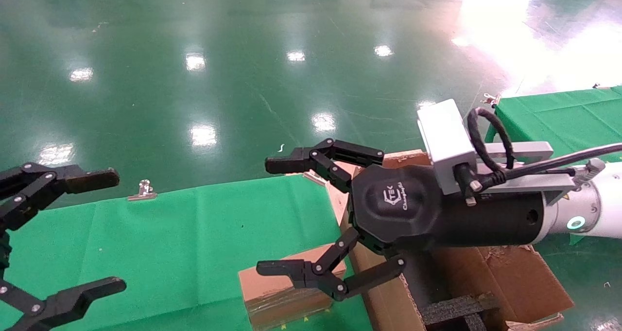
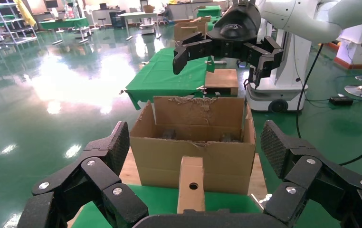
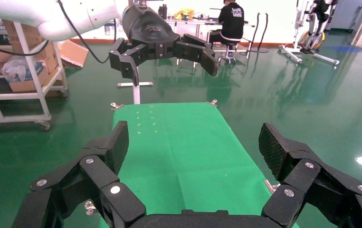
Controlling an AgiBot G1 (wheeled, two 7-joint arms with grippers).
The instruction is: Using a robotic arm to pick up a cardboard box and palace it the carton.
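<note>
Hovering right claw [image 1: 284, 219], jaws spread wide and empty, above box [image 1: 284, 294]. Box on green surface [image 1: 184, 234] at its right edge, close to carton [image 1: 510, 277]. Nothing grasped yet: pick and placing both remain. Left claw [image 1: 77, 231] also spread, empty, over left edge.

bright overhead light | glare spots on glossy floor [image 1: 204, 134] | strong washout far right | sharp focus

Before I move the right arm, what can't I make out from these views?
- Head view: the right gripper covers part of the box and much of the carton; the bottom edge crops both.
- Left wrist view: the carton's front wall hides part of its inside.
- Right wrist view: neither box nor carton appears.
- Head view: the left gripper is cropped.
</note>
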